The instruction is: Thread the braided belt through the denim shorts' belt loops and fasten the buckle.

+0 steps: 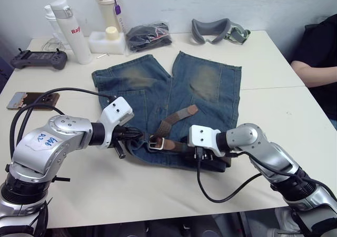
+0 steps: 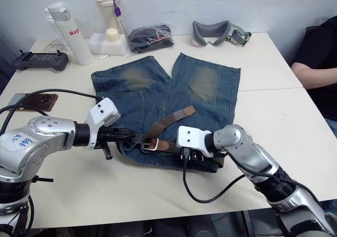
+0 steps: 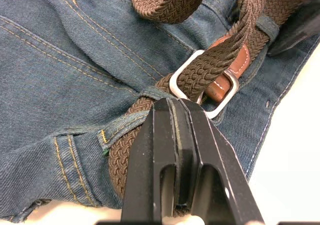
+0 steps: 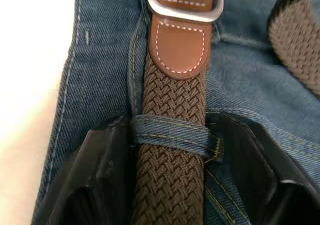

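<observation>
Denim shorts [image 1: 174, 97] flat on the worktop [image 1: 274, 137], waistband nearest. Braided belt [image 1: 176, 118] along that waistband, under a belt loop [image 4: 172, 134], buckle [image 1: 154, 142] mid-waist. Bottles [image 1: 71, 29] behind, far left.

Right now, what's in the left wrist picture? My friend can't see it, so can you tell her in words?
The left gripper, its two black fingers shut together, pinches the denim of the blue shorts over the brown belt. Just past the fingertips, the belt passes through a silver buckle with a tan leather tab, and a denim belt loop crosses the belt beside the fingers.
</observation>
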